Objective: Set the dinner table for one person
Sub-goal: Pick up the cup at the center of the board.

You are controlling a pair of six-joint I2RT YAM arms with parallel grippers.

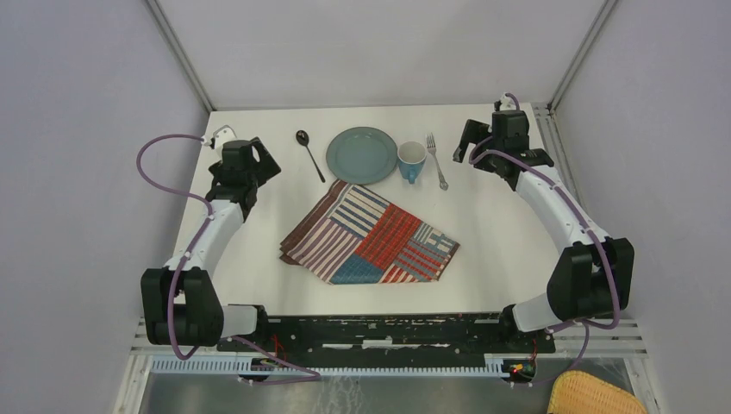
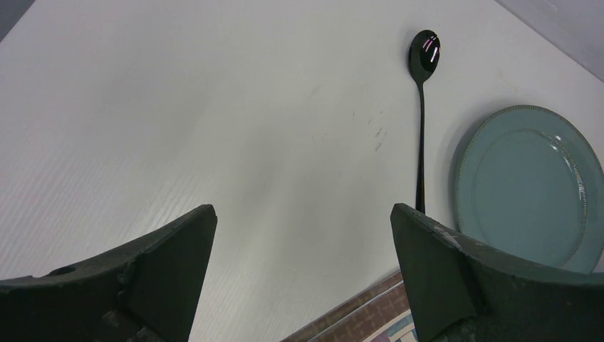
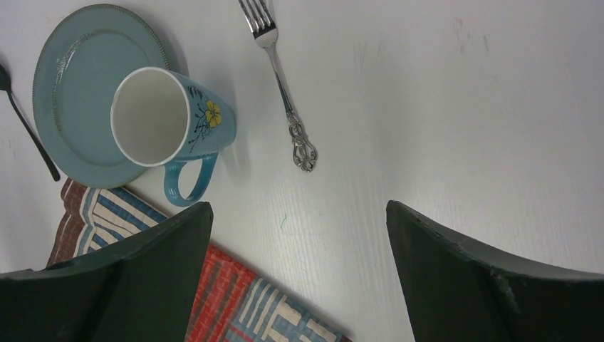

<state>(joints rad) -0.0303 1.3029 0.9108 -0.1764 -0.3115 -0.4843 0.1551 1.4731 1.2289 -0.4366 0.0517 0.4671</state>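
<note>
Lying flat, dinner table (image 1: 504,246); long axis left to right

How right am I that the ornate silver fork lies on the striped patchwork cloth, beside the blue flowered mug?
No: the ornate silver fork lies on the white tabletop, clear of the striped patchwork cloth, though beside the blue flowered mug. The right wrist view shows it.

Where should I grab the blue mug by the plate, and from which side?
Probably the rim of the mug, from above, with the right gripper: it stands upright and empty, so one finger goes inside, one outside. Pinch the wall facing the fork; the plate crowds the opposite side and the handle points at the placemat.
</note>
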